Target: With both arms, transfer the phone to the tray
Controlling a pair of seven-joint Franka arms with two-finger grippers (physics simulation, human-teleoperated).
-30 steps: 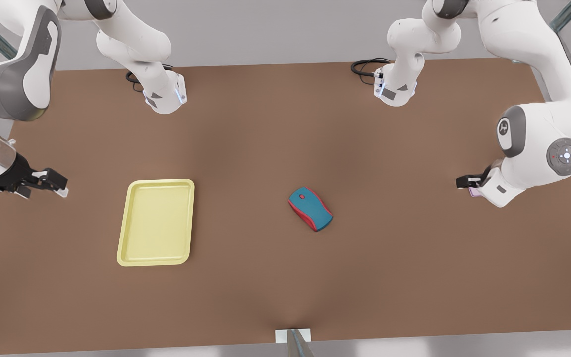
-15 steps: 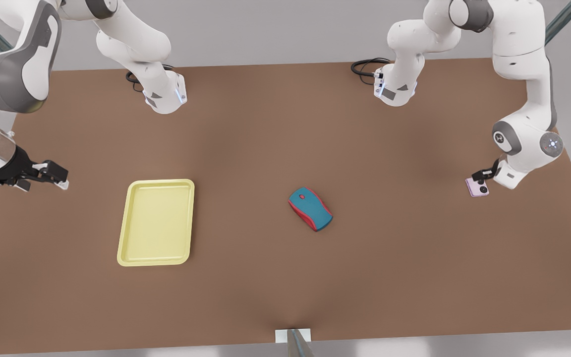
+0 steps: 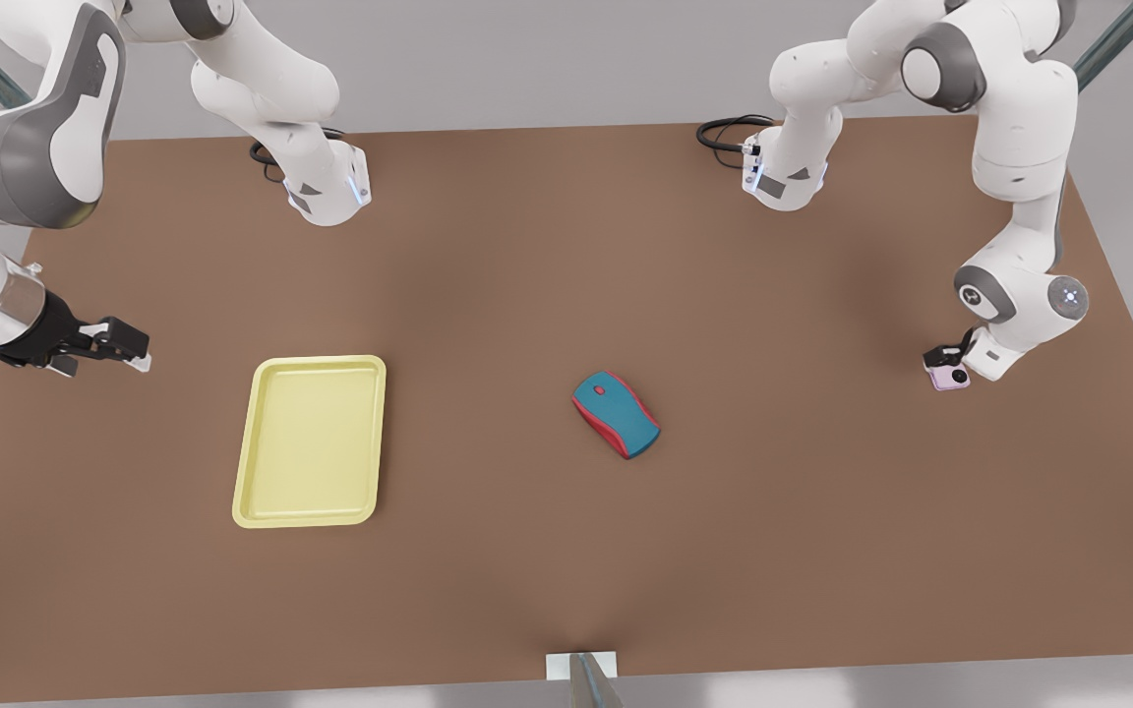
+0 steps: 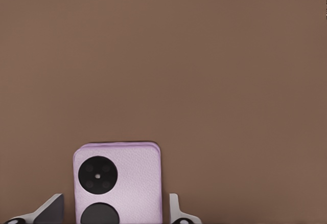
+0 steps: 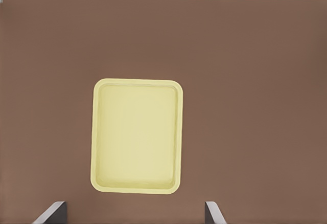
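Two grippers — left gripper [image 4: 116,215] jaws straddle phone [image 3: 948,376], half-hidden | right gripper [image 3: 119,346] wide open, empty.

A simulated robot lab or test cell: a bare brown table [image 3: 527,551] against plain grey surroundings, two white jointed arms bolted to its far edge with black cables coiled at their bases [image 3: 724,133], and a few props laid out, a yellow tray [image 3: 262,442] for the phone and an unrelated teal-and-red computer mouse [image 3: 616,413]

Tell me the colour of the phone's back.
Pale pink phone with two black round lenses, clearest in the left wrist view.
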